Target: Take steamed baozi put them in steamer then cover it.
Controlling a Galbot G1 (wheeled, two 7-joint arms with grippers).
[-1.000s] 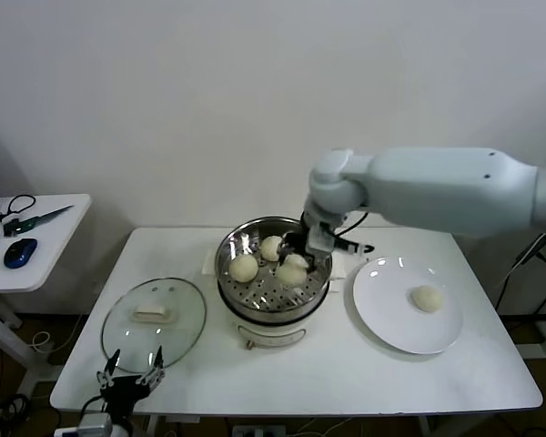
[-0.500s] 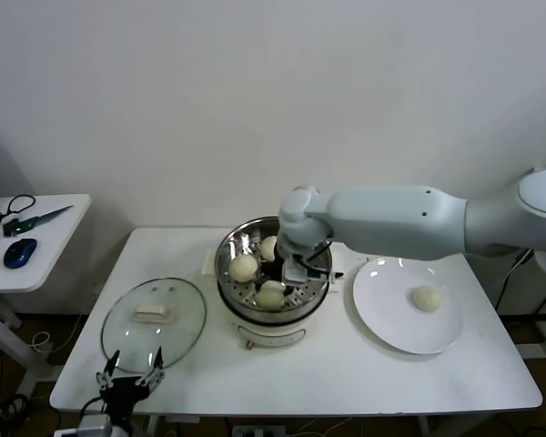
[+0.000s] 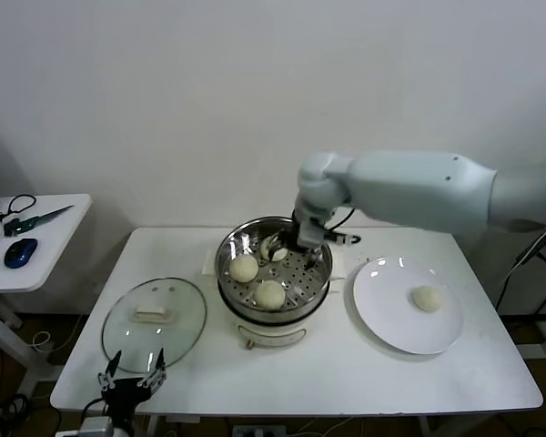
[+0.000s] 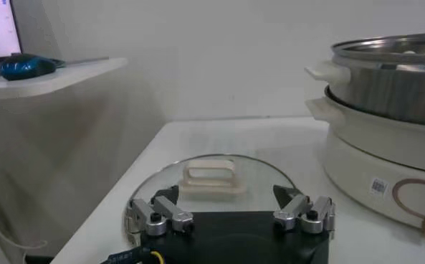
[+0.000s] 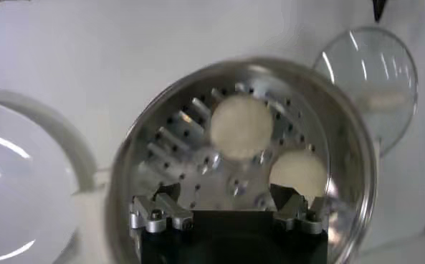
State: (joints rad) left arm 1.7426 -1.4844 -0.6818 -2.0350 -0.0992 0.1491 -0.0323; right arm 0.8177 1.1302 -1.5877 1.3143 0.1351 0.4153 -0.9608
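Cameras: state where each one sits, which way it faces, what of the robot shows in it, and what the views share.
Head view: high, looking down on the table; right arm over the steamer, left gripper at the near edge.
Left wrist view: low at table level, facing the cover and steamer side; own open fingers show.
Right wrist view: above, looking down into the steamer; own open right gripper shows.
Shared: steamer and cover appear in all three.

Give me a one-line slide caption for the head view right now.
Right gripper open over the steamer holding three buns; one bun left on the plate.
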